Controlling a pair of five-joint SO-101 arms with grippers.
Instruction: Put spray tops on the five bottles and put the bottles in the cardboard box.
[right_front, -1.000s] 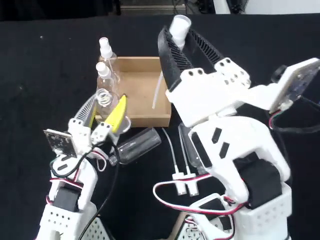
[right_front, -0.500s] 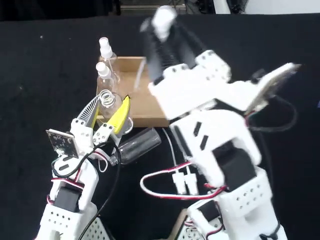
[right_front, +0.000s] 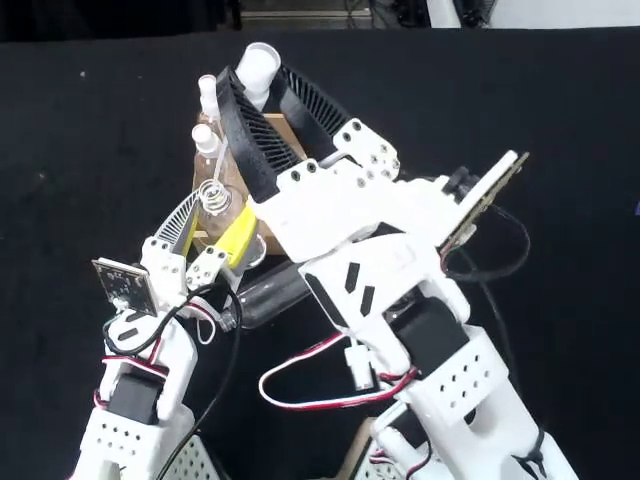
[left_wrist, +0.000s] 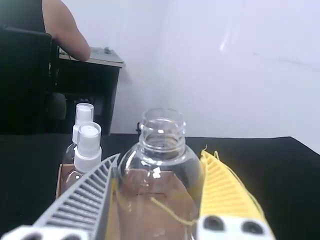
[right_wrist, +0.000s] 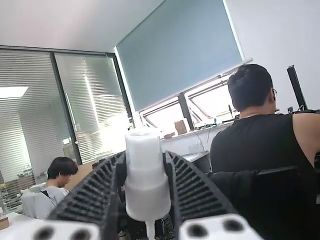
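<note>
The left gripper (right_front: 215, 208), with grey and yellow ribbed fingers, clasps an uncapped clear plastic bottle (left_wrist: 160, 165) upright at a corner of the brown cardboard box (left_wrist: 63, 175), just beside two capped clear spray bottles (left_wrist: 86, 142), while the black-fingered right gripper (right_front: 262, 88) pinches a white spray top (right_wrist: 145, 182) aloft over the box.

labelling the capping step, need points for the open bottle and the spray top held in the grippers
open bottle (left_wrist: 161, 131): left wrist view, on its bare threaded neck.
spray top (right_wrist: 145, 175): right wrist view, on the middle of its white body.
</note>
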